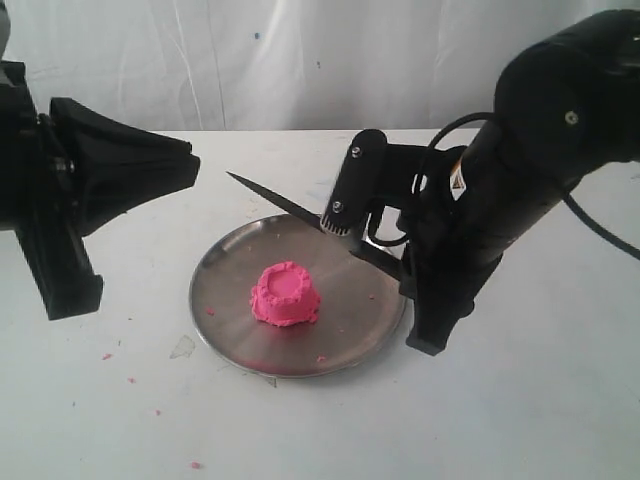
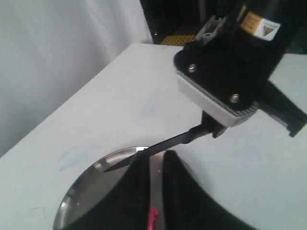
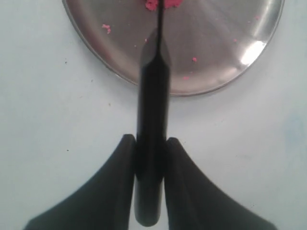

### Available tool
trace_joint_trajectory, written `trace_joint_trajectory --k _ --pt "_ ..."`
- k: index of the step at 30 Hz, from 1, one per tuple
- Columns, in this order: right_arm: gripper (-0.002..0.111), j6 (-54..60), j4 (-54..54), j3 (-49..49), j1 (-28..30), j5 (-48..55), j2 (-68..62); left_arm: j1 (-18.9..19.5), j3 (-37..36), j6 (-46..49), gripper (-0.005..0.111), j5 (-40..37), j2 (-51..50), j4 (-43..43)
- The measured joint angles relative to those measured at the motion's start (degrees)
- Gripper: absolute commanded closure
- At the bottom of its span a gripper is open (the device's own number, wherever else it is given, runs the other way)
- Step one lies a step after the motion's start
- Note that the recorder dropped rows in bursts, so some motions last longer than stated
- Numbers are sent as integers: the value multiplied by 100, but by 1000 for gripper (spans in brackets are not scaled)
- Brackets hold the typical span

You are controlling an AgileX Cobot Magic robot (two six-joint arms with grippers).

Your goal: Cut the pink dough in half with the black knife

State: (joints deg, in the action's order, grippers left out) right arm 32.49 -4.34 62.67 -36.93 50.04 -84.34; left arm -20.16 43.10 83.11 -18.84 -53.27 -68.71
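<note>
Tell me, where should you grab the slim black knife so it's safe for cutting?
Best by its rounded matte handle, as the right gripper does now: fingers clamp the slim black knife from both sides at the thick back end. The thin pointed blade sticks forward, free above the round steel plate and the bright pink dough mound.

A round steel plate (image 1: 225,300) sits mid-desk. Small pink crumbs (image 1: 107,356) are scattered toward the desk's near-left edge. A white backdrop (image 1: 300,60) hangs behind the far edge.

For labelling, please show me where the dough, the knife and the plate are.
dough (image 1: 285,293), exterior view, top of the mound
knife (image 3: 152,105), right wrist view, handle
plate (image 1: 228,268), exterior view, bare left part
</note>
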Motion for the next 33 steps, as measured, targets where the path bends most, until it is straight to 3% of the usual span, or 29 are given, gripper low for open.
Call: trace_joint_trajectory --k 12,24,33 --pt "108 -101 99 514 -602 430 -289 0 0 920 107 30 -530 -1522" --pt "108 -279 145 979 -638 647 -289 0 0 1694 107 532 -1886 -1493" --pt "108 -563 56 1080 -575 461 -319 0 39 2183 107 819 -2273 -1493"
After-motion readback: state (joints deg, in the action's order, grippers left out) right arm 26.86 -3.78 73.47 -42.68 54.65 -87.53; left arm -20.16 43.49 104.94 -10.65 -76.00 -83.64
